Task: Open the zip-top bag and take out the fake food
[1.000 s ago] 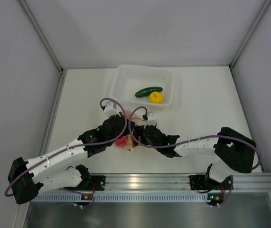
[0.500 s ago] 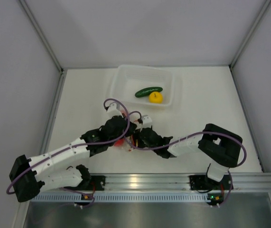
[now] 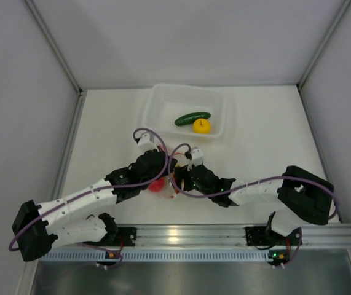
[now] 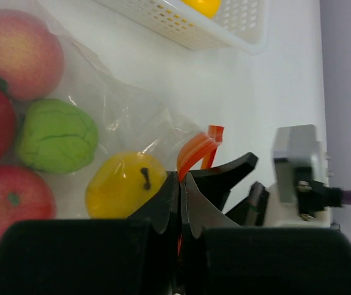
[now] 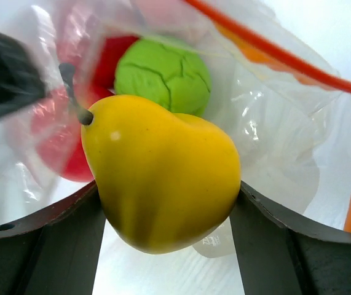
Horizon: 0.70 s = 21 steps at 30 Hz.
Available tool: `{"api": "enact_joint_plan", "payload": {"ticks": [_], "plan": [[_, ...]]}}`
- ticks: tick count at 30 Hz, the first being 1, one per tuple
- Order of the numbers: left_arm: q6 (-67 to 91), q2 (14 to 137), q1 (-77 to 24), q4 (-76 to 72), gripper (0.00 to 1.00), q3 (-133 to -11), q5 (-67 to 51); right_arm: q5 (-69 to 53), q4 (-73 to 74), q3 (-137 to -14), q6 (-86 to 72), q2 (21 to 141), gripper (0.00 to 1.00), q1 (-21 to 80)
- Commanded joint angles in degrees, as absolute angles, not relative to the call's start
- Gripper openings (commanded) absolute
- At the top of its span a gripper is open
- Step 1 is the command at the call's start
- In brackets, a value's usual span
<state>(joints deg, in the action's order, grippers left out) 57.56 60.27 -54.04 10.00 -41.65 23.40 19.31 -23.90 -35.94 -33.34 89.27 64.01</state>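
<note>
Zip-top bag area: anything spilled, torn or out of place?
Nothing stands out. The left fingers pinch the zip-top bag by its orange strip, the right fingers hold a yellow pear; cucumber and yellow fruit lie in the basket.

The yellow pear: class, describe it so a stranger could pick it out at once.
On the table, find the clear zip-top bag in front of the white basket. The yellow pear sits at it, between the right gripper's fingers. Only it is pear-shaped with a dark stem; its neighbours are a wrinkled green ball and red fruit.
</note>
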Motion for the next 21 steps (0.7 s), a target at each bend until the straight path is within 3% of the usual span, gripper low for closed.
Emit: {"api": "enact_joint_plan", "payload": {"ticks": [1, 21], "plan": [[58.36, 60.03, -54.05, 8.7, 0.0, -40.34, 25.84, 19.07, -26.46, -35.25, -32.7, 83.33, 0.47, 65.13], [59.5, 57.22, -54.05, 8.79, 0.0, -37.97, 30.59, 22.41, -16.27, -29.44, -28.92, 68.73, 0.45, 65.65]]}}
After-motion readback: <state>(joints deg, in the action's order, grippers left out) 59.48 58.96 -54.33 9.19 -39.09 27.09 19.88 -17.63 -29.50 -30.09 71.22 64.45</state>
